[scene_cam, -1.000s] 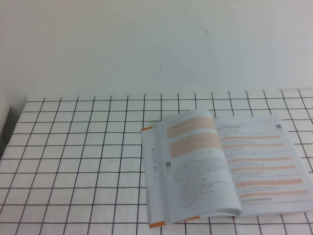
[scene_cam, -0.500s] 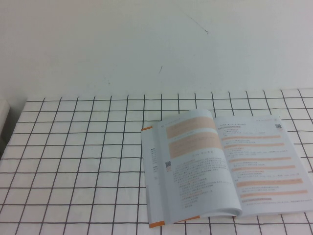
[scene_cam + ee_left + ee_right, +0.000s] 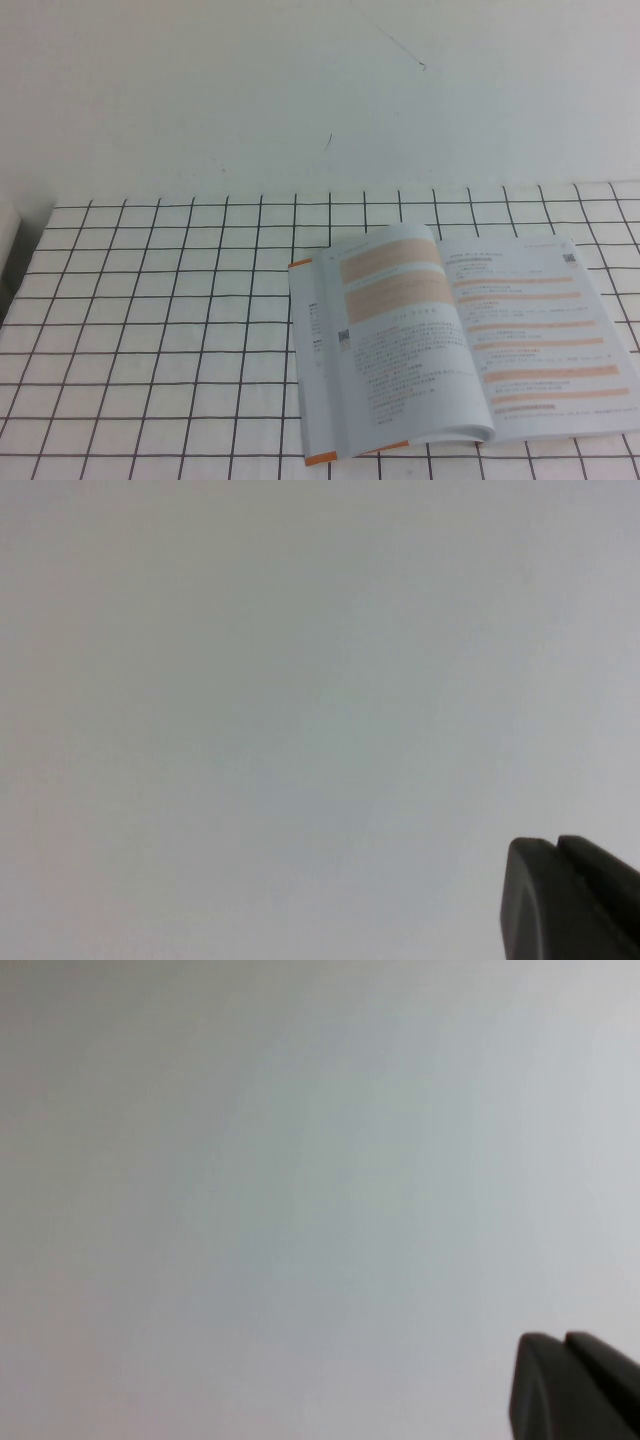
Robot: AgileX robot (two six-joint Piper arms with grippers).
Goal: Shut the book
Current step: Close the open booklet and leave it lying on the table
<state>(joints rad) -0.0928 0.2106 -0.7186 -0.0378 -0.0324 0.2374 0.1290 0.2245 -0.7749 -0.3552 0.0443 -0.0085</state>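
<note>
An open book (image 3: 460, 340) lies flat on the white checked tablecloth (image 3: 150, 330), at the front right in the high view. Its pages carry orange bands of print, and the left-hand leaves arch up near the spine. An orange cover edge (image 3: 300, 264) shows along its left side. Neither arm appears in the high view. In the left wrist view, my left gripper (image 3: 556, 842) shows as two dark tips pressed together, shut on nothing, against a blank pale surface. In the right wrist view, my right gripper (image 3: 565, 1337) looks the same, shut and holding nothing. Neither wrist view shows the book.
A plain white wall (image 3: 320, 90) rises behind the table. A pale object (image 3: 6, 235) pokes in at the far left edge. The book's right page reaches almost to the right border of the high view.
</note>
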